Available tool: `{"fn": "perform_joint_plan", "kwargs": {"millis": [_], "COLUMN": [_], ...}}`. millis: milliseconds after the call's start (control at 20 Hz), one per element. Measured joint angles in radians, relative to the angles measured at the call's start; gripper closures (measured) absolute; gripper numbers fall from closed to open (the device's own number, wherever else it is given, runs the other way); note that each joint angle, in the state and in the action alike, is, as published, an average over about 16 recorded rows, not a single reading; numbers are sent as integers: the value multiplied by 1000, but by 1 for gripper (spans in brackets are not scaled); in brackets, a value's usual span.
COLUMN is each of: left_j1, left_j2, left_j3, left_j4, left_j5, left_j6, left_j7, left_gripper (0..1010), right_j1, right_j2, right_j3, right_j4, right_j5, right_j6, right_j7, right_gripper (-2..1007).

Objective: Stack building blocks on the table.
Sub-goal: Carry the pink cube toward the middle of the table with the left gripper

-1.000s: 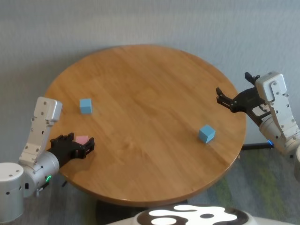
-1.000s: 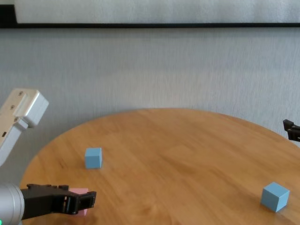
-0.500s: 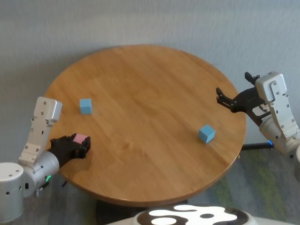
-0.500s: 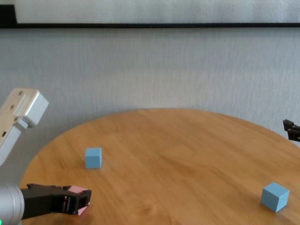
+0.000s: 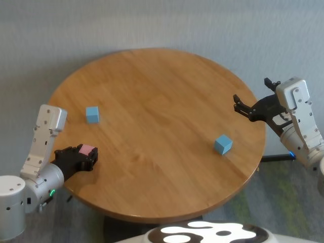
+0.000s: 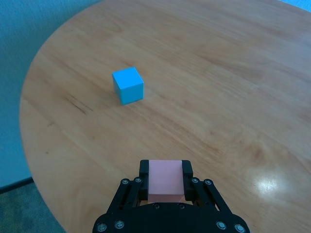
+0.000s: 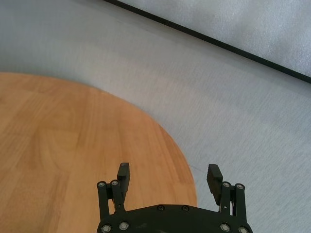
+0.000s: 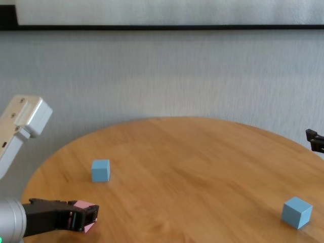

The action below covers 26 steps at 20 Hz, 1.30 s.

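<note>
my left pincer (image 5: 87,155) grips the pink block (image 6: 165,179) at the near left edge of the surface (image 5: 162,126). first blue block (image 5: 92,114) sits just beyond it, farther in, closest to this arm. second blue block (image 5: 223,144) is well apart on the right, near my right pincer (image 7: 167,179), parked open at the rim. count: one pink, two blue.

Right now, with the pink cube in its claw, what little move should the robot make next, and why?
Probably lift: the left gripper is shut on the pink cube near the table edge. The nearest blue cube sits just ahead, ready to be stacked on.
</note>
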Motion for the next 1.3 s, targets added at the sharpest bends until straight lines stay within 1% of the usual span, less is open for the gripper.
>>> {"fn": "perform_joint_plan", "kwargs": {"millis": [150, 350, 700, 1000, 1150, 1300], "left_j1": [0, -4, -31, -83, -115, -147], "left_j2": [1, 8, 28, 39, 35, 26], "left_j3": [0, 4, 26, 62, 83, 104], "left_j4": [0, -1, -3, 13, 30, 53], "left_j5": [0, 3, 20, 49, 67, 85], "left_j6": [0, 3, 15, 29, 29, 23], "left_j7": [-5, -23, -83, -154, -185, -216], "left_gripper": [614, 614, 614, 614, 614, 614], "right_j1": [0, 0, 0, 0, 0, 0], "right_j2": [0, 0, 0, 0, 0, 0], "right_j3": [0, 0, 0, 0, 0, 0], "right_j4": [0, 0, 0, 0, 0, 0], "right_j5": [0, 0, 0, 0, 0, 0], "right_j6": [0, 0, 0, 0, 0, 0], "right_j7": [0, 0, 0, 0, 0, 0], "right_gripper": [0, 0, 0, 0, 0, 0]}}
